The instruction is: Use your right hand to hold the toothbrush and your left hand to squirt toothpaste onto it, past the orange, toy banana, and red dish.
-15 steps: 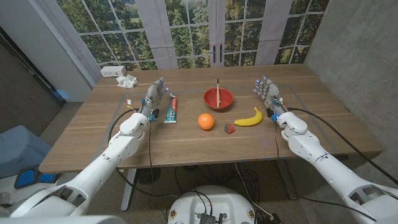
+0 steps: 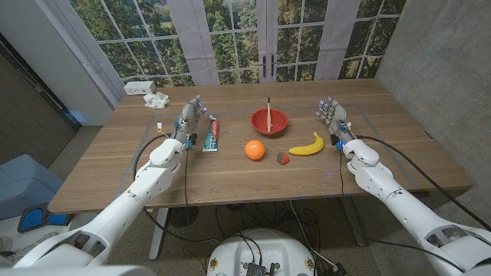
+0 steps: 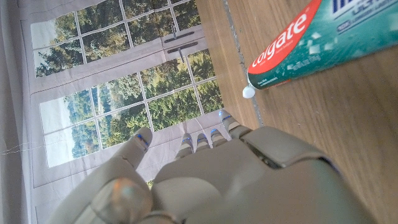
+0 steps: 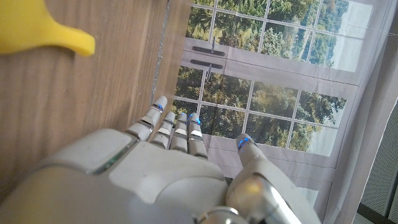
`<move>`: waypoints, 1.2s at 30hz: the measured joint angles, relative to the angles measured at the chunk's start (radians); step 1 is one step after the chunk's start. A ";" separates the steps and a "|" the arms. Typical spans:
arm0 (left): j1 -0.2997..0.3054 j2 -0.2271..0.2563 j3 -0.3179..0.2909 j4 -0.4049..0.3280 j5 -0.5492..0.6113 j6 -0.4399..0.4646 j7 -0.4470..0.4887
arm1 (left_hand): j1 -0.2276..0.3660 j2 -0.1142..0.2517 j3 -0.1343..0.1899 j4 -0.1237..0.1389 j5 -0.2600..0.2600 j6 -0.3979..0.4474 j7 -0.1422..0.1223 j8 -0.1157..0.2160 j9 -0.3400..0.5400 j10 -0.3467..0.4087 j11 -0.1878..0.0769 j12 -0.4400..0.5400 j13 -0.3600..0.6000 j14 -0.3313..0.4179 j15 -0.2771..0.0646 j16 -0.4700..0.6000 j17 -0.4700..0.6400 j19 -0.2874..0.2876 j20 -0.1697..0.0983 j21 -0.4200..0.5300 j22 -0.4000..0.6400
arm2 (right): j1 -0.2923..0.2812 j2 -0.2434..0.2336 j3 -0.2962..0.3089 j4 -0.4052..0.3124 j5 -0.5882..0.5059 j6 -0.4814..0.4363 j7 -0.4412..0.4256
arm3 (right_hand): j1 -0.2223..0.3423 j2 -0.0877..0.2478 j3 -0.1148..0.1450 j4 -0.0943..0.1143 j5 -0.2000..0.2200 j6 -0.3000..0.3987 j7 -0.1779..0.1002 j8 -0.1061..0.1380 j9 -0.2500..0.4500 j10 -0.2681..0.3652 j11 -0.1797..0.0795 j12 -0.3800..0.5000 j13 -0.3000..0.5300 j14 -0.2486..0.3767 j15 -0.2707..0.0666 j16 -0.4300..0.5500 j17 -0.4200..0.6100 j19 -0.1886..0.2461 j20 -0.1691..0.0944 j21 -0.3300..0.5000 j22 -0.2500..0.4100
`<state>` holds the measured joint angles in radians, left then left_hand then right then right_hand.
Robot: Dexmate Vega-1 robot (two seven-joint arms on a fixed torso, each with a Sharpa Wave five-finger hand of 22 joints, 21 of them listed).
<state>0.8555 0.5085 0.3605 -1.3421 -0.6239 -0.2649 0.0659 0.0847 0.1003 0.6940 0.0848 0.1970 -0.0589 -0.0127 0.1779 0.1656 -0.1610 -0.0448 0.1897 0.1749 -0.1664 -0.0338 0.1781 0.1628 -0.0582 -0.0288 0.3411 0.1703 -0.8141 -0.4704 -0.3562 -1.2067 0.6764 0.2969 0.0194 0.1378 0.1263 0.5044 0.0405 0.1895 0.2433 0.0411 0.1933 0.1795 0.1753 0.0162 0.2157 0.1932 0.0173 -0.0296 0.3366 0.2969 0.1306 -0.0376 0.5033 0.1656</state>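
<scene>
On the wooden desk [image 2: 230,172] the robot's left hand [image 2: 188,120] stands at the left side with its fingers apart and reaching away from the robot, holding nothing; just beside it, on its inner side, lies the green, white and red toothpaste tube [image 2: 212,134], not touched by it. In the left wrist view the same tube [image 3: 314,40] lies on the wood with its small white cap pointing toward the window wall, apart from the hand [image 3: 211,180]. The right hand [image 2: 333,117] stands at the right side of the desk, fingers spread and empty, near the tip of the yellow toy banana [image 2: 308,146]; the right wrist view shows that banana's end [image 4: 43,28] beside the hand [image 4: 168,174] without contact. Between the two hands sits the round red dish [image 2: 269,121], and the slim toothbrush [image 2: 268,107] stands leaning in it. The round orange [image 2: 255,149] lies in front of the dish, and a small red and grey object [image 2: 283,158] lies between the orange and the banana.
</scene>
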 measured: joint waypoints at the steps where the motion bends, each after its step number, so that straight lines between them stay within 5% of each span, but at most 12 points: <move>1: 0.000 0.000 0.000 0.000 0.000 0.000 0.001 | 0.000 0.000 0.000 0.000 0.000 0.000 0.000 0.000 0.000 0.000 0.000 0.000 0.000 0.000 0.000 0.000 0.000 0.000 0.000 0.000 0.000 | 0.000 0.001 0.000 0.000 -0.002 0.000 -0.004 | 0.012 -0.006 0.000 -0.006 0.000 0.003 0.003 0.000 0.000 0.004 0.004 0.000 0.000 0.003 0.003 0.000 -0.002 0.000 0.000 0.000 0.000; 9: 0.003 0.006 -0.001 -0.001 0.007 0.001 0.006 | 0.000 0.000 -0.001 -0.008 0.000 0.004 -0.004 0.000 0.000 0.004 0.004 0.000 0.000 0.000 0.000 0.000 0.000 0.011 0.000 0.000 0.000 | -0.008 0.001 -0.016 -0.029 -0.054 -0.004 -0.073 | 0.108 0.035 0.038 -0.103 0.000 0.034 0.004 0.002 0.000 0.050 0.010 0.008 0.003 0.067 0.024 0.011 -0.019 0.058 0.051 -0.012 0.002; 13: 0.004 0.011 -0.003 -0.001 0.008 0.000 0.006 | 0.000 0.000 -0.004 -0.012 0.000 0.005 -0.005 0.000 0.000 0.004 0.004 0.000 0.000 0.000 0.000 0.000 0.000 0.016 0.006 0.000 0.000 | -0.018 0.000 -0.029 -0.062 -0.109 -0.009 -0.145 | 0.138 0.028 0.052 -0.135 0.000 0.047 -0.003 0.007 0.000 0.068 0.007 0.012 0.005 0.099 0.030 0.023 -0.019 0.085 0.071 -0.012 0.005; 26: -0.003 0.018 -0.004 0.012 0.021 -0.007 0.006 | 0.005 0.005 -0.008 -0.025 0.000 0.017 -0.016 0.004 0.001 0.015 0.004 0.000 0.000 0.000 0.000 0.000 0.000 0.027 0.016 0.000 0.000 | -0.035 -0.006 -0.054 -0.142 -0.235 -0.061 -0.299 | 0.181 0.038 0.059 -0.158 0.008 0.075 -0.005 0.014 0.005 0.095 0.012 0.020 0.014 0.142 0.021 0.045 -0.009 0.111 0.090 -0.012 0.009; 36: -0.020 0.012 -0.001 0.035 0.025 -0.010 0.002 | 0.005 0.005 -0.014 -0.036 0.000 0.027 -0.016 0.004 0.005 0.020 0.009 0.000 0.000 0.000 0.000 0.000 0.000 0.034 0.024 0.000 0.000 | -0.037 -0.026 -0.076 -0.225 -0.319 -0.157 -0.379 | 0.205 0.050 0.070 -0.178 0.022 0.095 -0.010 0.018 0.005 0.102 0.005 0.021 0.019 0.151 0.012 0.054 -0.002 0.121 0.079 -0.012 0.009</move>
<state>0.8352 0.5200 0.3600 -1.3074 -0.5994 -0.2747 0.0674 0.0900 0.1056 0.6805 0.0488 0.1970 -0.0318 -0.0286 0.1816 0.1703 -0.1411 -0.0357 0.1897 0.1747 -0.1663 -0.0339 0.1781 0.1631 -0.0239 -0.0049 0.3411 0.1701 -0.8514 -0.4965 -0.4322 -1.4319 0.3569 0.1402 -0.3600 0.3424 0.1767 0.5746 -0.1371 0.2111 0.3383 0.0312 0.2111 0.1841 0.2771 0.0214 0.2369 0.2120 0.1685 -0.0179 0.3906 0.2952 0.2519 0.0411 0.4917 0.1748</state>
